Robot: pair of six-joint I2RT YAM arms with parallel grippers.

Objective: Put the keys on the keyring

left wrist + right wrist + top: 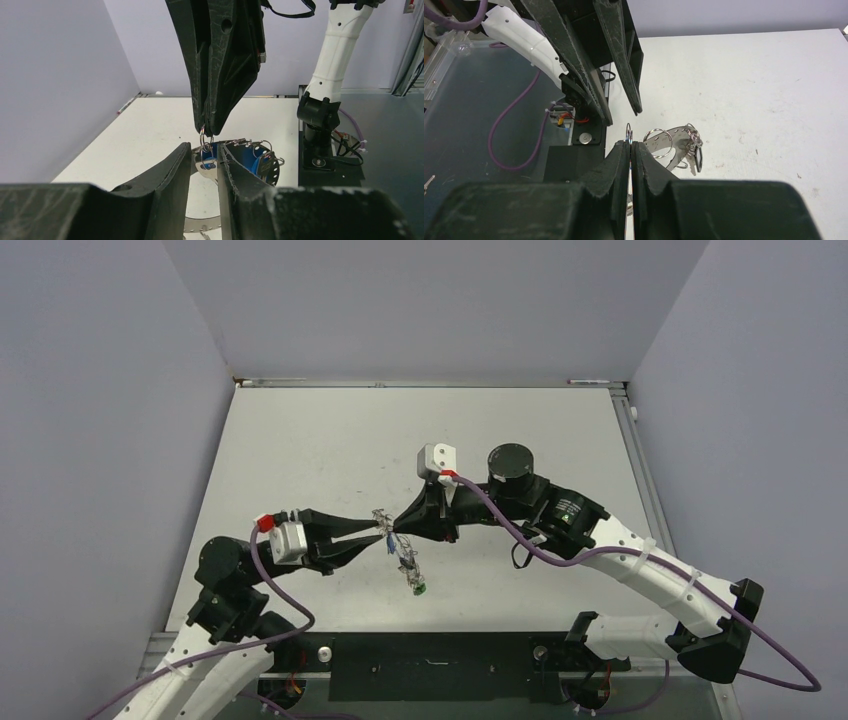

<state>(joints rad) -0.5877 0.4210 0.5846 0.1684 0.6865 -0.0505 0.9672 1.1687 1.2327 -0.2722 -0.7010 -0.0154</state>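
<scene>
My right gripper (630, 144) is shut on a small wire ring (628, 132) of a blue-headed key (210, 161), held above the table. It also shows in the top view (398, 525) and comes down from above in the left wrist view (206, 131). My left gripper (206, 155) is open, with its fingers on either side of that key; it meets the right one tip to tip (385, 536). The grey perforated keyring (201, 223) hangs beside it (674, 137), with a black-headed key (697, 159) on it. Other keys dangle below (408, 565), one with a green head (421, 589).
White table top (330, 450) enclosed by grey walls on three sides. The black base plate (430, 665) of the arms runs along the near edge. The right arm's wrist motor (512, 462) stands over the middle of the table.
</scene>
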